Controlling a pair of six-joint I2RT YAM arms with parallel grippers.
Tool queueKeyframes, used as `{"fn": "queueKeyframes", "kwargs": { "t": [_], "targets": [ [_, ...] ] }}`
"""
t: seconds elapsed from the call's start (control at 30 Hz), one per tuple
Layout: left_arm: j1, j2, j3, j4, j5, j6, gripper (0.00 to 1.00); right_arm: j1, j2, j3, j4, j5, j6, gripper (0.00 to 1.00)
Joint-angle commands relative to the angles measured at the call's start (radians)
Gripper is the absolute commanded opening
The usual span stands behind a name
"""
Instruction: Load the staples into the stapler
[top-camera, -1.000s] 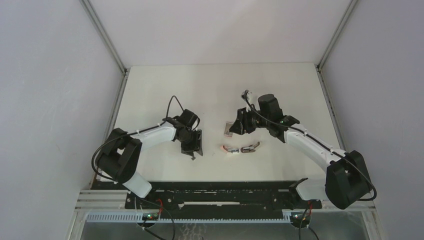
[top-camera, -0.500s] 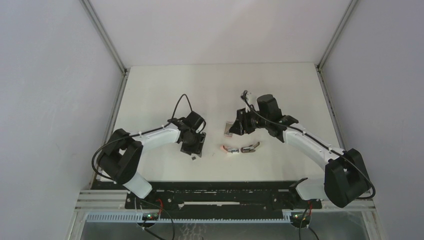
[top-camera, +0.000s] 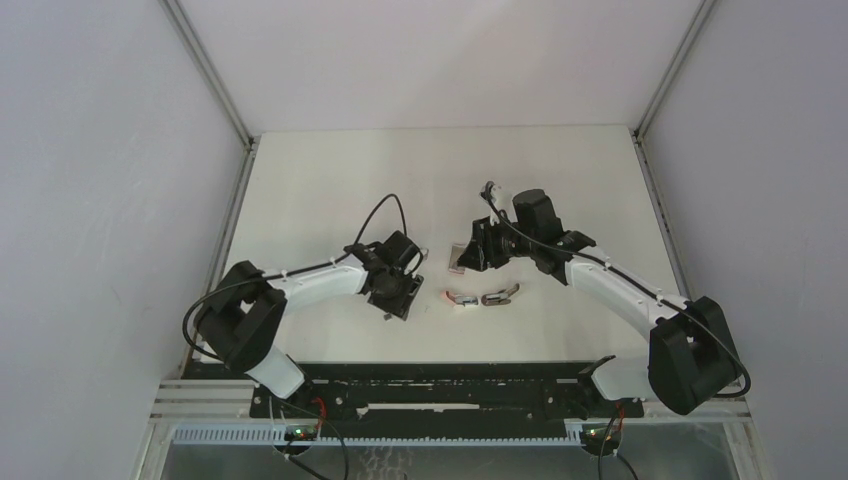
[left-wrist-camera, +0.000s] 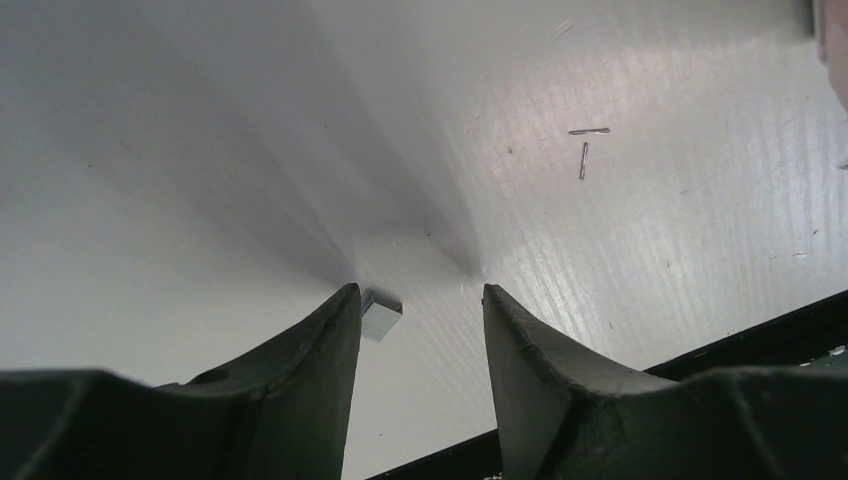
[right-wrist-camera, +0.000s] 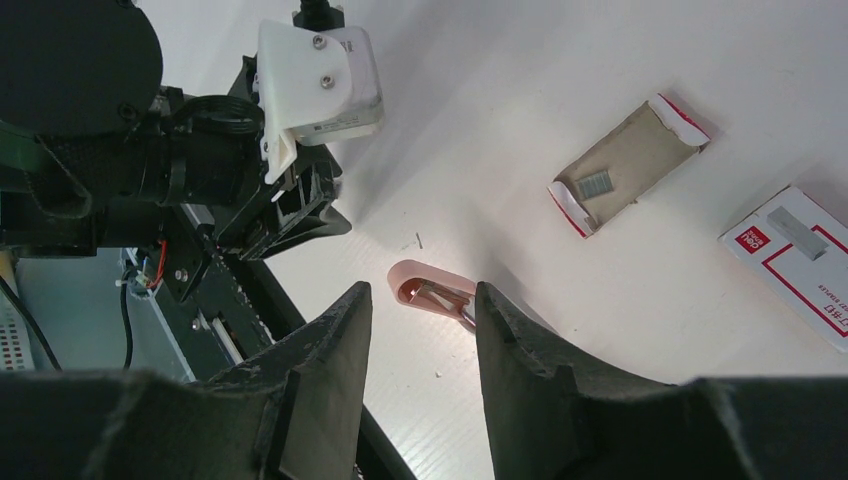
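Looking from the left: left pincer (left-wrist-camera: 415, 300) is low over the desk (top-camera: 330, 190), jaws parted to a medium gap with nothing between them. A small silvery staple block (left-wrist-camera: 380, 316) lies on the desk just beside one fingertip (left-wrist-camera: 345, 300), not gripped; can't tell if it touches. Two loose staples (left-wrist-camera: 586, 146) lie further out on the desk, near each other and well apart from the block. Next to the right, the stapler (top-camera: 460, 298) lies flat on the desk between the two arms, pink body up and metal channel visible in the right wrist view. Dark grey-brown tool (top-camera: 500, 296) sits just beside it on the right, not touching as far as I can see. Behind the stapler, the pinkish-grey inner tray (right-wrist-camera: 640, 140) lies out of its sleeve with one staple strip (right-wrist-camera: 596, 183) inside. White box (right-wrist-camera: 800, 275) with red print is near the tray, a second silvery strip (right-wrist-camera: 797, 232) lying on top. Right pincer (right-wrist-camera: 422, 290) hangs above the desk near tray and box, jaws parted to a medium gap and holding nothing; its wrist view shows the stapler on the desk below, between the fingers.
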Motion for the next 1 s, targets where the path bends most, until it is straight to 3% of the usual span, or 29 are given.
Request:
{"fn": "queueKeyframes", "kwargs": {
  "t": [0.0,0.3,0.97],
  "targets": [
    [-0.01,-0.037,-0.038,0.015,0.007,0.023,0.53,0.01,-0.001,-0.001,0.037,-0.004,-0.012,0.42],
    [-0.038,-0.044,-0.062,-0.003,-0.053,-0.015,0.52,0.013,-0.007,0.0,0.037,-0.002,-0.012,0.41],
    [-0.08,-0.057,-0.076,-0.039,-0.142,-0.106,0.39,0.015,-0.018,-0.004,0.036,0.004,-0.012,0.41]
  ]
}}
